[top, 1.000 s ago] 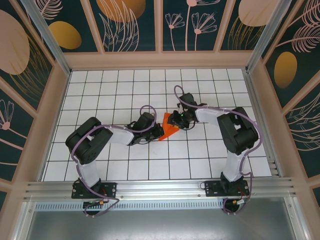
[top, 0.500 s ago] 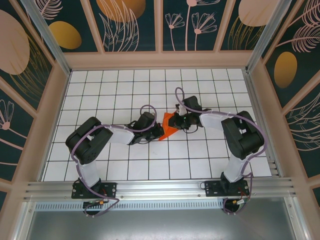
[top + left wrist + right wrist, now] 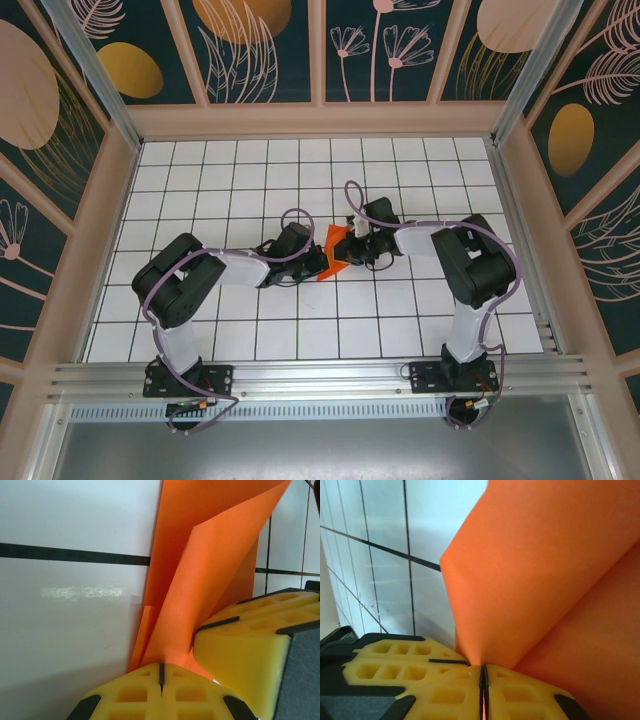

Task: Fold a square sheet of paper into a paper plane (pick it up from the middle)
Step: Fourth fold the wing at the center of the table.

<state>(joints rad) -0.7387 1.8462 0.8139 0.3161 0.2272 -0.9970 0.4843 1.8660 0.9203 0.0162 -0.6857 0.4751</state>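
Observation:
The orange sheet of paper [image 3: 335, 251] is folded into a pointed wedge and stands up off the tiled table near the middle. My left gripper [image 3: 322, 264] comes in from the left and is shut on its lower end. In the left wrist view the paper [image 3: 200, 555] rises out of the closed yellow fingertips [image 3: 161, 672]. My right gripper [image 3: 351, 247] reaches in from the right and is shut on the paper's other edge. The right wrist view has a fold of the paper [image 3: 545, 570] pinched between the closed fingertips [image 3: 483, 680]. The two grippers nearly touch.
The white tiled table [image 3: 250, 320] is walled by a wooden frame [image 3: 320, 120] at the back and sides. A metal rail [image 3: 320, 378] runs along the near edge by the arm bases. The other gripper's yellow finger [image 3: 245, 650] crowds the left wrist view.
My right gripper has closed on the paper and its wrist has shifted slightly left toward it. The left gripper has stayed shut on the paper in the same place.

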